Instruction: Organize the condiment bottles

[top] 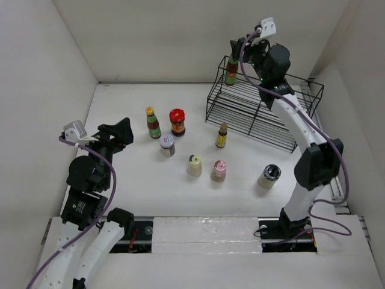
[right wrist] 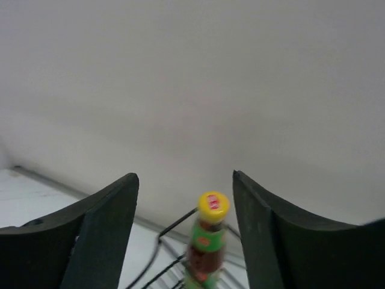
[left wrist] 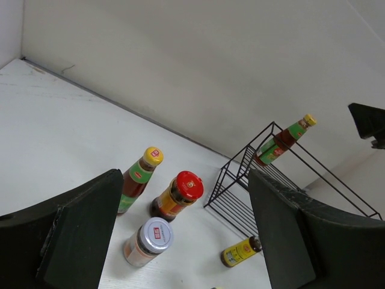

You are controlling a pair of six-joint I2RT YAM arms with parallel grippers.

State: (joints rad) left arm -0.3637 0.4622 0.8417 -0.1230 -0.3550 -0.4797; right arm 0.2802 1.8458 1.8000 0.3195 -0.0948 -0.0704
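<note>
Seven condiment bottles stand on the white table: a yellow-capped slim bottle, a red-lidded dark jar, a silver-lidded jar, a small yellow-labelled bottle, a cream shaker, a pink-capped shaker and a dark-topped shaker. Another yellow-capped bottle stands upright on the rack's top left corner. My right gripper is partly open near the bottle's top, not touching. My left gripper is open and empty, left of the table bottles.
The black wire rack stands at the back right, near the rear wall. White walls enclose the table on the left, back and right. The right arm reaches over the rack.
</note>
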